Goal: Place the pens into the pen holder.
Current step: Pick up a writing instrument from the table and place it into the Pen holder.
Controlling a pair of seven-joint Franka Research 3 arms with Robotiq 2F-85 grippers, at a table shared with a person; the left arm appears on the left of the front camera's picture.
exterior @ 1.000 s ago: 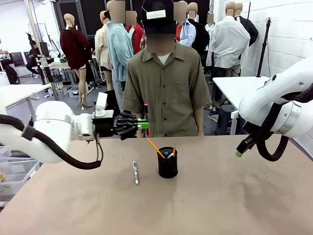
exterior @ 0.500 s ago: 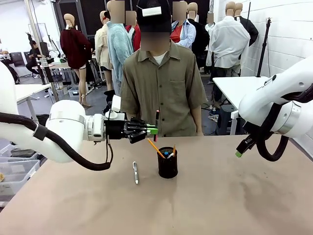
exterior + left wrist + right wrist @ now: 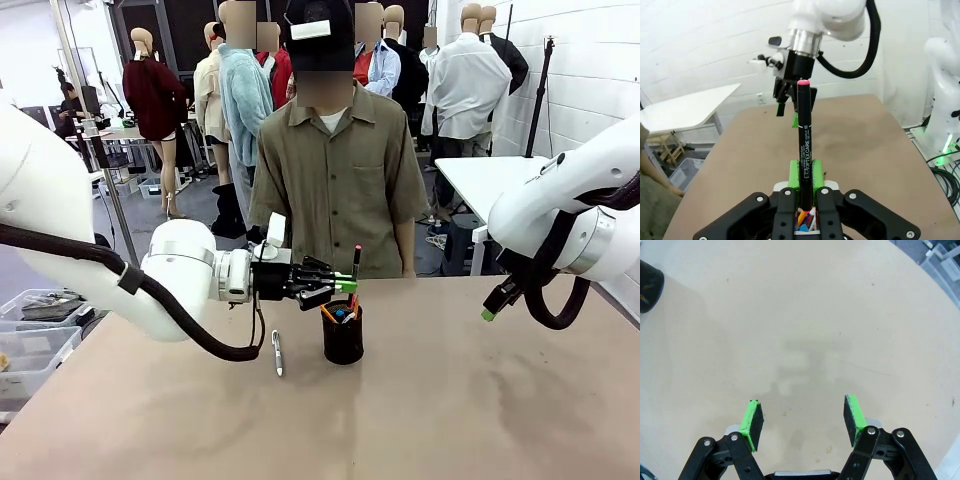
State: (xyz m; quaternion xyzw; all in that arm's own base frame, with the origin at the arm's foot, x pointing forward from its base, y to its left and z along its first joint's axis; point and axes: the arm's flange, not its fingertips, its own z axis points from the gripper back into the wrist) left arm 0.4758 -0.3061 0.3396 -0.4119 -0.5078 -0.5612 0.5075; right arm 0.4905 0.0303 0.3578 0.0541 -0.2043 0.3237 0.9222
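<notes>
My left gripper (image 3: 345,287) is shut on the red and black pen (image 3: 356,262), which it holds nearly upright right above the black mesh pen holder (image 3: 343,340). In the left wrist view the pen (image 3: 803,125) rises between the green pads (image 3: 794,176), and the holder's colourful contents (image 3: 806,226) show below. An orange-yellow pencil tip (image 3: 326,312) sticks out of the holder. The silver-white pen (image 3: 277,352) lies flat on the table, left of the holder. My right gripper (image 3: 488,313) hangs open over the table's right side, nothing between its fingers (image 3: 752,422).
A person in an olive shirt (image 3: 338,180) stands at the far edge, just behind the holder. The brown table (image 3: 450,400) is bare in front and to the right. The holder (image 3: 647,282) sits at the top left corner of the right wrist view.
My left gripper has carried the red and black pen rightward and down, from left of the holder to directly above it. The right arm has not moved.
</notes>
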